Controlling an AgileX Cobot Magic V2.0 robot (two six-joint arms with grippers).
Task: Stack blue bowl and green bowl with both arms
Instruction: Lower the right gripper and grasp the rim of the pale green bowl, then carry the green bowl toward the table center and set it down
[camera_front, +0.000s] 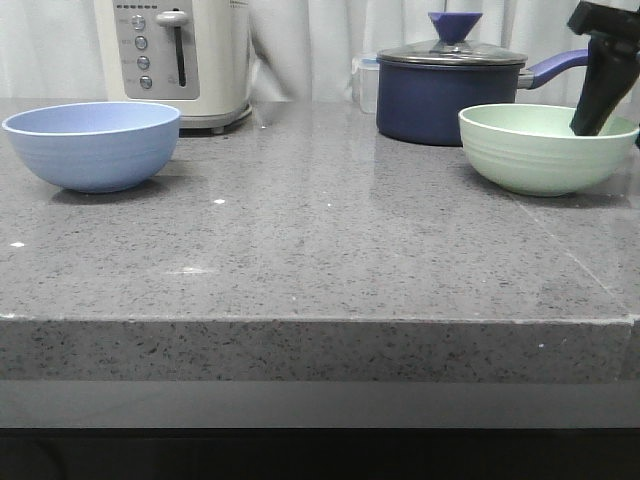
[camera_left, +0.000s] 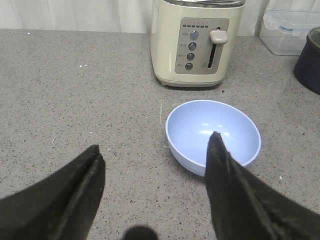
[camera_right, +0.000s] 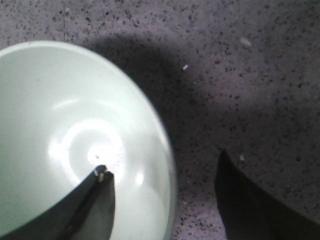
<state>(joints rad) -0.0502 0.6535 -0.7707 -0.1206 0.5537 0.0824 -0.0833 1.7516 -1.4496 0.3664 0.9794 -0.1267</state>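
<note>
A grey speckled counter (camera_front: 320, 250) is shown carrying two bowls. The blue bowl (camera_front: 92, 145) is placed upright near the counter's left edge, just in front of a cream toaster (camera_front: 175, 60) that stands at the back. The green bowl (camera_front: 545, 148) is placed upright near the right edge, just in front of a dark navy saucepan (camera_front: 440, 95) with a lid. A clear plastic box (camera_left: 286, 31) is seen beside the saucepan, at the back of the counter.

The right gripper (camera_right: 162, 187) is seen with its fingers apart, straddling the rim of the green bowl (camera_right: 75, 145): one finger (camera_right: 95, 200) is lowered inside the bowl, near its bottom, and the other is held outside, over the counter. Contact with the wall cannot be told. In the front view only part of this arm (camera_front: 605, 70) is visible, dipping into the bowl.

The left gripper (camera_left: 155, 155) is held open above the counter, short of the blue bowl (camera_left: 212, 132), clasping nothing.
</note>
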